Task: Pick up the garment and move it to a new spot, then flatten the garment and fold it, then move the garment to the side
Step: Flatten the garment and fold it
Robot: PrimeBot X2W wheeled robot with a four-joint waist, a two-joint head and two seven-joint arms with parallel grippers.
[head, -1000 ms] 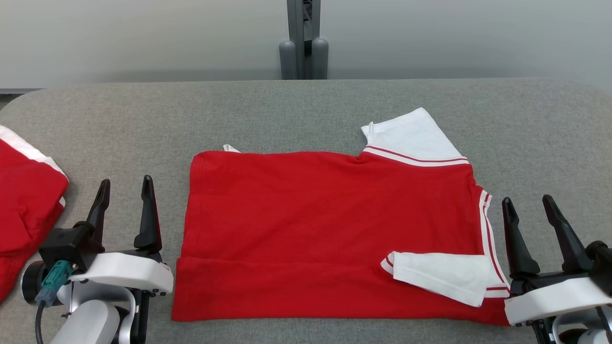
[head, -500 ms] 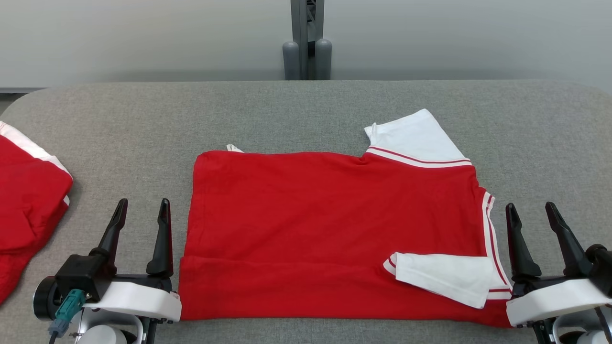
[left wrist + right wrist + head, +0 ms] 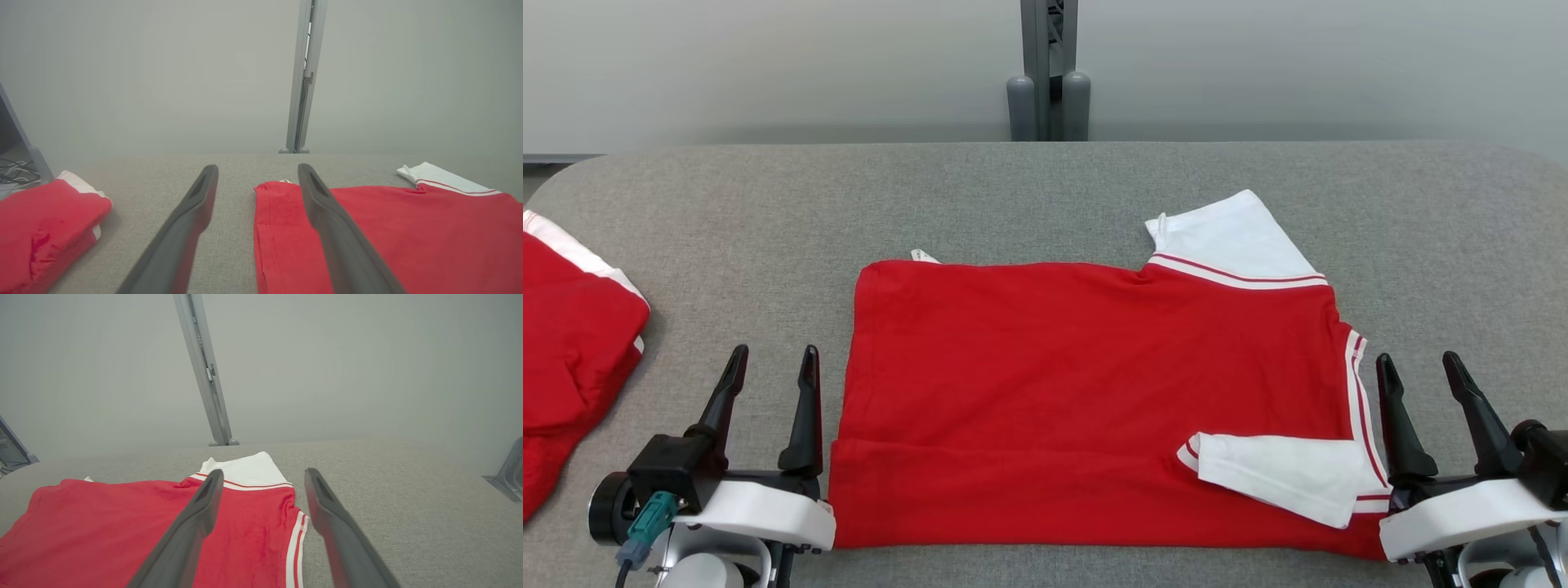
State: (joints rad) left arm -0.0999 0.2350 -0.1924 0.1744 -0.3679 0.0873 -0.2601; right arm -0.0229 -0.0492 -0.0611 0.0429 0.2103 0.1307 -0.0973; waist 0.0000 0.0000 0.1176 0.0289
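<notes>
Garment (image 3: 1094,392) lies flat on the grey table (image 3: 1045,188), partly folded: red body, with a strip doubled over along its near edge. 1 white sleeve (image 3: 1282,474) is tucked onto its near right corner and the other white sleeve (image 3: 1229,237) sticks out past its far right edge.

Left gripper (image 3: 774,353) sits just beside the garment's near left edge, fingers spread, nothing in them. Right gripper (image 3: 1415,359) sits just beside the garment's right trim edge, fingers apart too, empty. Both point toward the garment's far side.

Judged step: lining up for the next fold or for the slide aside.

Risks:
- Pinch at the near left corner takes only the top layer of the doubled strip, so the fold peels open on lift.
- Right fingers close next to the tucked sleeve, catch its loose end and drag it out of the fold.
- Far sleeve is not folded in. Folding over it leaves a flap or a lump.
- 2 grippers rise unevenly, so the garment skews and the edges stop matching.
- Dragging instead of lifting lets the felt-like table grip the cloth, and the lower layer bunches.
- A second red garment (image 3: 572,351) lies well to the left of the garment. A move that way could land on it or shove it, and the left arm could snag it.
</notes>
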